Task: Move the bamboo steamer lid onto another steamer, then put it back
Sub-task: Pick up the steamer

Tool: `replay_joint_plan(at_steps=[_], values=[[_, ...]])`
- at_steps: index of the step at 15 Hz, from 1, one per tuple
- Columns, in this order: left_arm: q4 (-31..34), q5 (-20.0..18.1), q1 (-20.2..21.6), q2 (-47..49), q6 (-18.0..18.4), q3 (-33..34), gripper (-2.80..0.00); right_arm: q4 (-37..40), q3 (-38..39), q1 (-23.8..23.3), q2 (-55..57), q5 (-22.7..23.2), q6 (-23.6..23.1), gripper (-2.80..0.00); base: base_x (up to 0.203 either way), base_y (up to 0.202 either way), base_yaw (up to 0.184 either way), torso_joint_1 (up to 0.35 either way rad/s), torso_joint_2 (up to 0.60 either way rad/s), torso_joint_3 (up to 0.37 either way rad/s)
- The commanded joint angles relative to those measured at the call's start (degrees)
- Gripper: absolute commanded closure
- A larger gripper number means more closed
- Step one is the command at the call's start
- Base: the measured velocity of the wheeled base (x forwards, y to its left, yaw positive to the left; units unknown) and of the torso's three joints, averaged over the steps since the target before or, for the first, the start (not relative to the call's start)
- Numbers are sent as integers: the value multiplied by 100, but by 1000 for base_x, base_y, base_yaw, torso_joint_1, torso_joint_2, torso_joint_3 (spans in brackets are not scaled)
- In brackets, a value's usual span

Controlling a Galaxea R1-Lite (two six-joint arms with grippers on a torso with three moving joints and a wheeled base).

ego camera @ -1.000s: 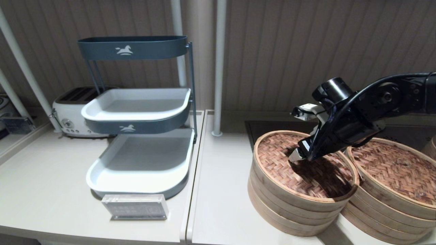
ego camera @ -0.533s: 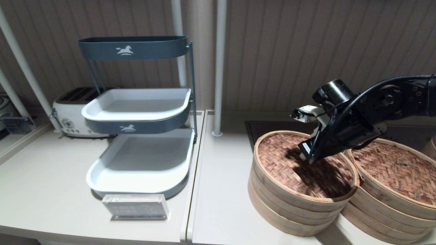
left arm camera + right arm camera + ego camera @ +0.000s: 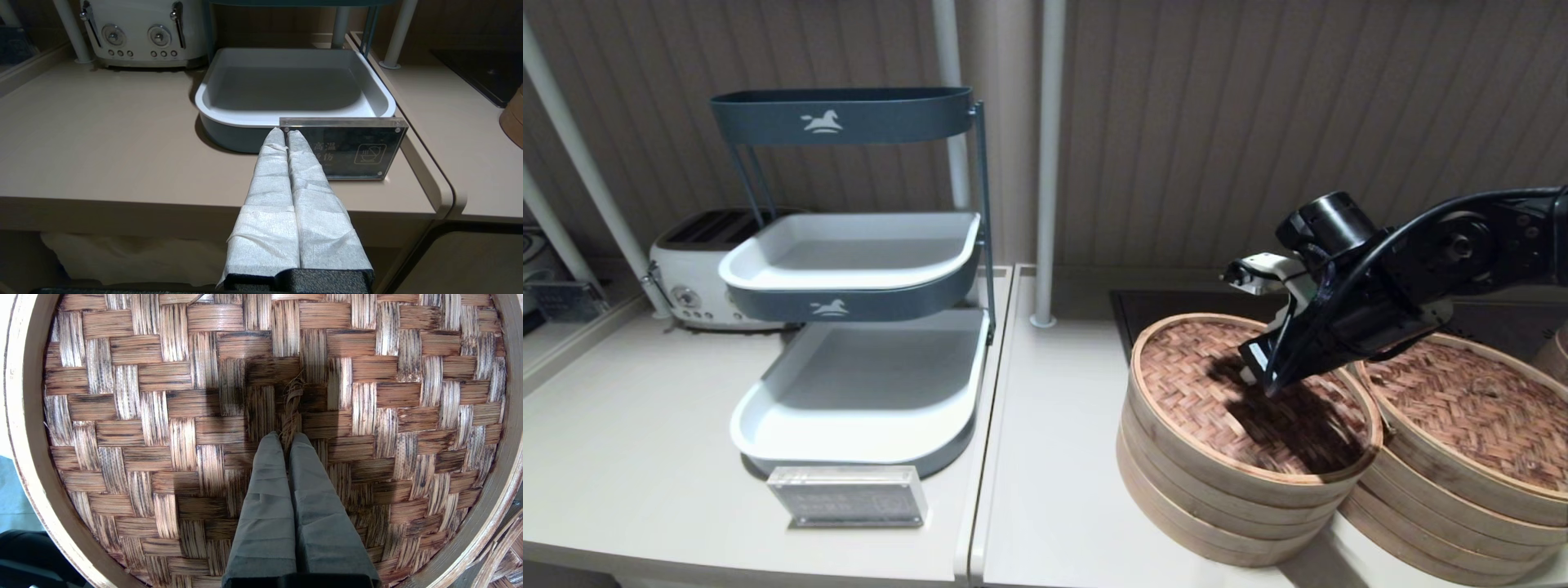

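The bamboo steamer lid [image 3: 1188, 384] sits level on the left bamboo stack [image 3: 1217, 506], its woven top [image 3: 163, 396] filling the right wrist view. My right gripper [image 3: 1258, 382] points down at the lid's middle. There its fingers [image 3: 290, 437] are shut on the small fibrous centre loop [image 3: 292, 404]. The other steamer [image 3: 1445, 506], with a darker reddish-brown lid [image 3: 1478, 408], stands touching it on the right. My left gripper [image 3: 286, 132] is parked low before the counter's front edge, shut and empty.
A three-tier tray rack [image 3: 849, 278] stands on the left counter, with a white toaster [image 3: 690, 269] behind it and an acrylic sign [image 3: 848, 496] in front. A white pole [image 3: 1045, 163] rises behind the steamers. A black hob [image 3: 1168, 300] lies behind them.
My right gripper has shut at the lid's centre and its pale fingertips have mostly gone from the head view. The lid has not moved.
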Motion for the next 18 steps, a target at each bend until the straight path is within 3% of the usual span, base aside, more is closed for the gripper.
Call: replay_joint_plan(at_steps=[1,18], values=[[-3,-7,0,-11,-2,158,0,-24,-65,-35,-76,-1,-17,0,0,0,0,0,0,0],[-3,2,0,-11,-2,158,0,-16,-242,-88,-695,-58,-54,0,0,0,0,0,0,0]])
